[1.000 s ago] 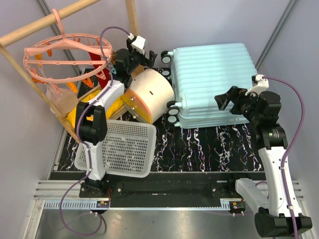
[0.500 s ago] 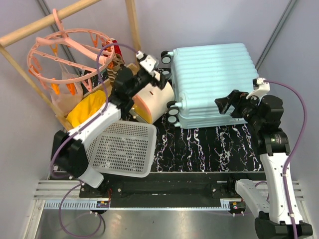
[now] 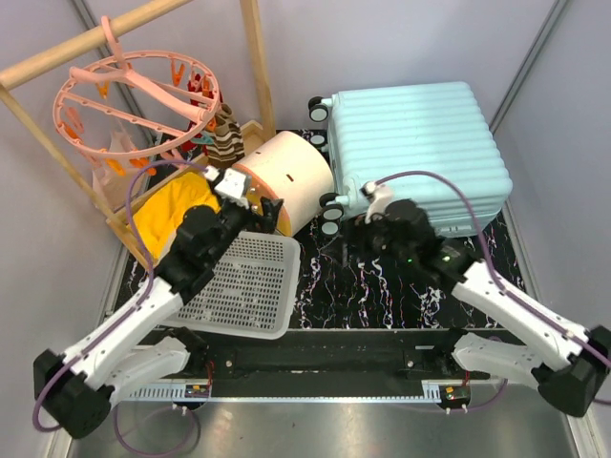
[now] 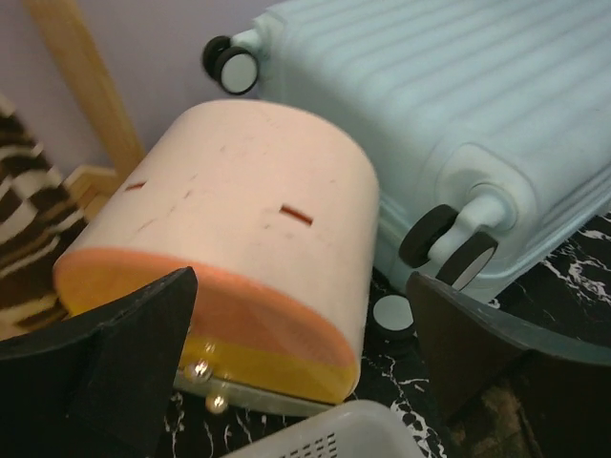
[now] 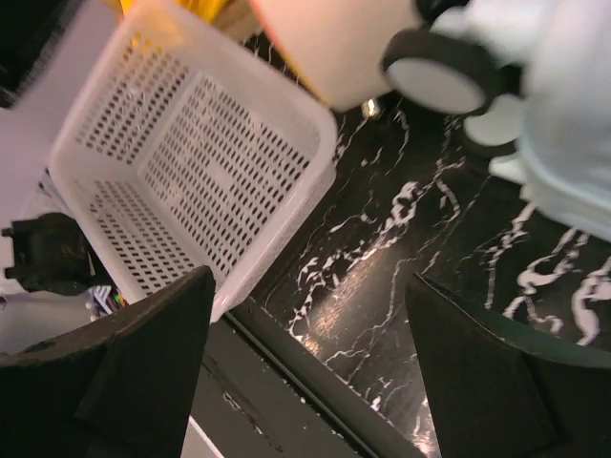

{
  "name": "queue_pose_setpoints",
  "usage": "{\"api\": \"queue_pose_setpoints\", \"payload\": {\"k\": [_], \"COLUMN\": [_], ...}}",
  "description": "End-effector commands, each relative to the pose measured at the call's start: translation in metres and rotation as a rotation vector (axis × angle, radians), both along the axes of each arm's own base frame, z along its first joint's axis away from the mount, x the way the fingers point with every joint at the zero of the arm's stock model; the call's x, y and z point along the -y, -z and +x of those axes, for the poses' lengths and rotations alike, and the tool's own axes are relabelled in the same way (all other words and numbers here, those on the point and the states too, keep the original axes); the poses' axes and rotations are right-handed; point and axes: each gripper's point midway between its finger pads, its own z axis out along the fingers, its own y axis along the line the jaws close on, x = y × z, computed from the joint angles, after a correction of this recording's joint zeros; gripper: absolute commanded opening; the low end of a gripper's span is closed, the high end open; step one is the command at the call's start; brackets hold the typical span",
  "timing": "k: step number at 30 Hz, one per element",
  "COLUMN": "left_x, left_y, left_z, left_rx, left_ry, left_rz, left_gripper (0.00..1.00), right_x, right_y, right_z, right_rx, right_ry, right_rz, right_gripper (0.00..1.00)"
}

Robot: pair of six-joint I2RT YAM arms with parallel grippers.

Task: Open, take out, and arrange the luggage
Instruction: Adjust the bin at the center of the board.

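1. The left gripper has its 2 fingers spread wide with nothing between them. It hangs just in front of the 1 cream-and-orange drawer box.
2. The right gripper is also wide apart and holds nothing. It hangs over the black marbled table, between the 1 white perforated basket and the suitcase wheels.
3. In the top view both sets of fingers are hard to make out under their own wrists.
4. The 1 luggage lies flat and closed at the far right of the table, with its left end just beside the drawer box.
5. 4 of its wheels show in the top view, all along its left end. Any others are hidden.
6. In the right wrist view 1 wheel is close and blurred, and the suitcase shell is cut off at the frame edge.
7. The basket's far corner tucks under the left arm in the top view.
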Motion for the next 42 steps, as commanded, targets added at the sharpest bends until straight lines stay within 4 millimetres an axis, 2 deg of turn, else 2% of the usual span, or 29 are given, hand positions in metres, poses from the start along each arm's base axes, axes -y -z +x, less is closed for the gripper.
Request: {"api": "queue_pose_setpoints", "payload": {"k": [1,2,3,4,5,6,7,9,10,11,12,15,20,23,27,28,32,40,42], "left_x": [-0.078,-0.098,-0.107,-0.116,-0.128,-0.132,-0.137,-0.147,-0.152,-0.161,-0.165,-0.172,-0.178,-0.18,-0.186,-0.188,-0.195,-0.213,-0.218], "left_y": [0.055,0.051,0.06,0.065,0.062,0.065,0.072,0.072,0.077,0.077,0.078,0.08,0.079,0.078,0.076,0.077,0.078,0.08,0.079], "left_z": [-0.017,-0.021,-0.025,-0.028,-0.031,-0.033,-0.035,-0.037,-0.039,-0.039,-0.04,-0.04,-0.041,-0.043,-0.046,-0.046,-0.046,-0.049,-0.051], "left_rx": [-0.19,-0.182,-0.215,-0.23,-0.221,-0.243,-0.272,-0.293,-0.314,-0.311,-0.323,-0.33,-0.328,-0.318,-0.305,-0.307,-0.297,-0.269,-0.256], "left_ry": [-0.335,-0.389,-0.423,-0.452,-0.485,-0.504,-0.522,-0.565,-0.597,-0.65,-0.678,-0.721,-0.755,-0.764,-0.79,-0.798,-0.84,-0.933,-0.958], "left_rz": [0.004,-0.045,-0.097,-0.124,-0.165,-0.207,-0.207,-0.235,-0.224,-0.224,-0.227,-0.225,-0.236,-0.247,-0.247,-0.244,-0.244,-0.266,-0.274], "left_gripper": [0.99,0.99,0.99,0.99,0.99,0.99,0.99,0.99,0.99,0.99,0.99,0.99,0.99,0.99,0.99,0.99,0.99,0.99,0.99], "right_x": [-0.057,-0.067,-0.083,-0.092,-0.099,-0.107,-0.112,-0.121,-0.126,-0.127,-0.131,-0.14,-0.144,-0.148,-0.129,-0.117,-0.091,-0.047,-0.038], "right_y": [0.026,0.032,0.037,0.051,0.058,0.061,0.071,0.073,0.081,0.085,0.086,0.109,0.122,0.136,0.151,0.155,0.161,0.164,0.159], "right_z": [-0.022,-0.029,-0.043,-0.046,-0.051,-0.055,-0.057,-0.057,-0.06,-0.054,-0.053,-0.046,-0.04,-0.036,-0.025,-0.021,-0.012,-0.008,-0.007], "right_rx": [-0.039,-0.059,-0.066,-0.095,-0.122,-0.133,-0.153,-0.154,-0.166,-0.151,-0.149,-0.165,-0.184,-0.197,-0.182,-0.158,-0.114,-0.087,-0.082], "right_ry": [-0.068,-0.087,-0.131,-0.144,-0.15,-0.166,-0.17,-0.172,-0.18,-0.155,-0.155,-0.132,-0.075,-0.06,0.028,0.061,0.127,0.23,0.25], "right_rz": [-0.004,-0.004,-0.003,-0.026,-0.023,-0.022,-0.04,-0.029,-0.045,-0.064,-0.073,-0.132,-0.155,-0.177,-0.265,-0.317,-0.442,-0.583,-0.588], "right_gripper": [0.9,0.9,0.9,0.9,0.89,0.89,0.89,0.88,0.88,0.88,0.88,0.89,0.88,0.84,0.83,0.82,0.77,0.77,0.77]}}
